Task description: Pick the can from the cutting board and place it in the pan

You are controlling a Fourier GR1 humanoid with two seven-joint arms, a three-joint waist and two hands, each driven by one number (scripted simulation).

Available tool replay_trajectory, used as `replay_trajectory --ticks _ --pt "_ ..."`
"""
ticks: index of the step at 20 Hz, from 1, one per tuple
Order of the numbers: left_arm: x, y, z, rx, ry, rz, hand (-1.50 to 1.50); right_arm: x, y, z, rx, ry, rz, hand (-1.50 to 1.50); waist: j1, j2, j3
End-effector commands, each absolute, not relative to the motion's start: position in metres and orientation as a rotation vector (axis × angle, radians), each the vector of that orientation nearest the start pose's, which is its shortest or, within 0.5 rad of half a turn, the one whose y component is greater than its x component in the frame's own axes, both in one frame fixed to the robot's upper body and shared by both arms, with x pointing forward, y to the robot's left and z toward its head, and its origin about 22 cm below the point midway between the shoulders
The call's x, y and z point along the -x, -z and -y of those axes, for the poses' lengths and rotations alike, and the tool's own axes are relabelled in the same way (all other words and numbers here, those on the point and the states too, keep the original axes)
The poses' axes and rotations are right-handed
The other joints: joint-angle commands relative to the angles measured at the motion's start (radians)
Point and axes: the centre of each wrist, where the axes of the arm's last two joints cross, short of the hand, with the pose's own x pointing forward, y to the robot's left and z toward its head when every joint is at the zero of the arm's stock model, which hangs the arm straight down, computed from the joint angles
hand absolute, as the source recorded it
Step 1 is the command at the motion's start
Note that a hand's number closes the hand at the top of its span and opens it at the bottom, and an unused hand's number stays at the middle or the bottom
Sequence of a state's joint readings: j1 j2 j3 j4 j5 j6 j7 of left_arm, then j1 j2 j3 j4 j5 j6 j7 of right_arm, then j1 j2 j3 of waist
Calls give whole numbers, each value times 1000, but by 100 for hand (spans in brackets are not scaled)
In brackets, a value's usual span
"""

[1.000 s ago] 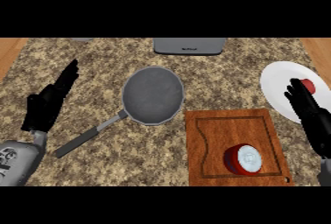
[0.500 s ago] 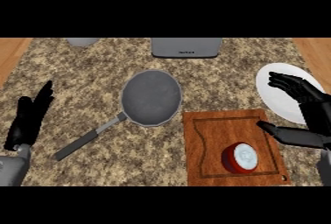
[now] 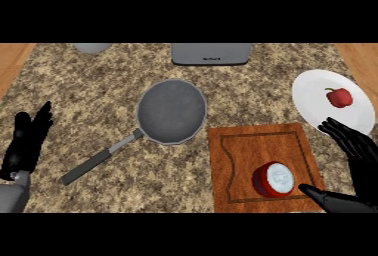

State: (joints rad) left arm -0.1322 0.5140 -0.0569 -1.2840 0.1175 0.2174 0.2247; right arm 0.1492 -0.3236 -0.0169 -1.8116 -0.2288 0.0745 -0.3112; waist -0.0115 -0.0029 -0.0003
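A red can [image 3: 274,179] with a pale lid stands on the wooden cutting board [image 3: 244,145] at the lower right. A grey pan [image 3: 171,110] lies in the middle of the counter, its dark handle [image 3: 100,160] running down to the left. My right hand [image 3: 358,155] is open just right of the can, fingers spread over the board's right edge, thumb [image 3: 325,197] just right of the can, not touching it. My left hand [image 3: 26,142] rests open at the left edge, fingers up.
A white plate [image 3: 314,100] with a red bell pepper [image 3: 338,97] sits at the right, behind my right hand. A grey appliance [image 3: 211,54] stands at the back centre and a grey object [image 3: 91,47] at the back left. The counter is speckled stone.
My right hand has dropped lower and right, uncovering the plate and pepper, and now flanks the can. My left hand has sunk toward the lower left corner.
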Motion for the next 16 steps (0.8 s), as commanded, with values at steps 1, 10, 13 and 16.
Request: replay_trajectory --ticks 1,10,13,16 --pt "-272 -13 -357 -514 97 1202 0 -182 -70 314 70 -350 1963 -150 -2 1 0" --pt "-265 -12 -352 -496 113 1208 0 -194 -169 314 473 -899 1614 -150 20 2 -5" --pt "-271 -6 -338 -478 114 1218 0 -193 -183 291 530 -1059 1478 -150 29 6 -6" --pt "-271 -16 -346 -491 114 1189 0 -191 -194 271 584 -1159 1365 -150 36 4 -4"
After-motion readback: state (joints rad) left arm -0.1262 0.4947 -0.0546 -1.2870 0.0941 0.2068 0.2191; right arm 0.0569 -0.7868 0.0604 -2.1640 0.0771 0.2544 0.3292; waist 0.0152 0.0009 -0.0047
